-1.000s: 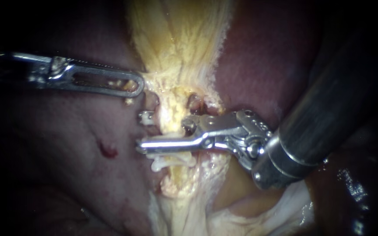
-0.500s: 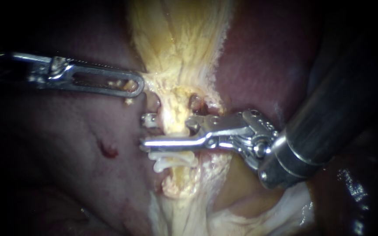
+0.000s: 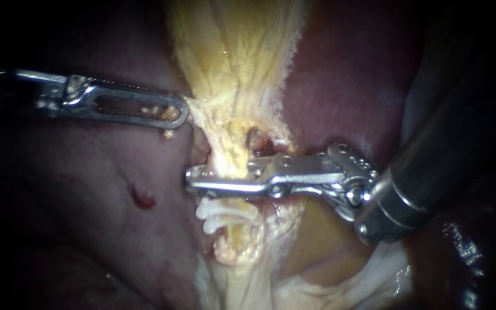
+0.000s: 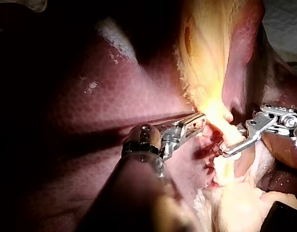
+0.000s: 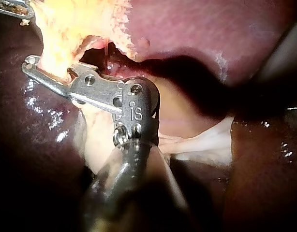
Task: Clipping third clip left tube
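The left tube (image 3: 229,154), a pale strand down the middle of the field over the liver (image 3: 340,74), is clamped from both sides by the narrowed jaws of the right instrument (image 3: 193,179), just above the white clips (image 3: 227,213). I judge the squeeze should be full and square across the tube, clear of those clips; the left instrument (image 3: 180,113), jaws closed on pale tissue (image 3: 202,109), holds it taut. Count: two clips, two instruments, one tube gripped; any clip inside the jaws is hidden.
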### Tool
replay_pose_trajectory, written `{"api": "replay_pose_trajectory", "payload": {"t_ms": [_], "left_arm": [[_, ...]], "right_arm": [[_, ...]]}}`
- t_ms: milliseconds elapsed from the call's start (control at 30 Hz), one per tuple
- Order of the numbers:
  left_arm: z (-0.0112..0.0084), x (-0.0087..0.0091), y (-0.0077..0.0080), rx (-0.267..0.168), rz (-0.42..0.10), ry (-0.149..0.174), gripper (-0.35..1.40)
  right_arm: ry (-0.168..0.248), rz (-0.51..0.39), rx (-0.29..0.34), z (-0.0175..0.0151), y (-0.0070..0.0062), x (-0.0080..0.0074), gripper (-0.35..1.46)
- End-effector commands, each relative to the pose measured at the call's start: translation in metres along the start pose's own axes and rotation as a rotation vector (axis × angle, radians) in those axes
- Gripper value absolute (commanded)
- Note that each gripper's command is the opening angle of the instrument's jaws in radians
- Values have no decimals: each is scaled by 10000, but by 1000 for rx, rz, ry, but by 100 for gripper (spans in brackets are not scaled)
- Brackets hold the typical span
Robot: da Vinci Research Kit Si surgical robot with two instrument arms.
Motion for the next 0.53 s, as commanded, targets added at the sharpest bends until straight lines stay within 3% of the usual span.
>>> {"api": "replay_pose_trajectory", "payload": {"t_ms": [33, 533], "left_arm": [[0, 0, 0, 0, 0, 0, -35], [0, 0, 2, 0, 0, 0, -35]], "right_arm": [[-14, -5, 44, -2, 1, -1, -35], [-25, -10, 66, -4, 7, -2, -35]]}}
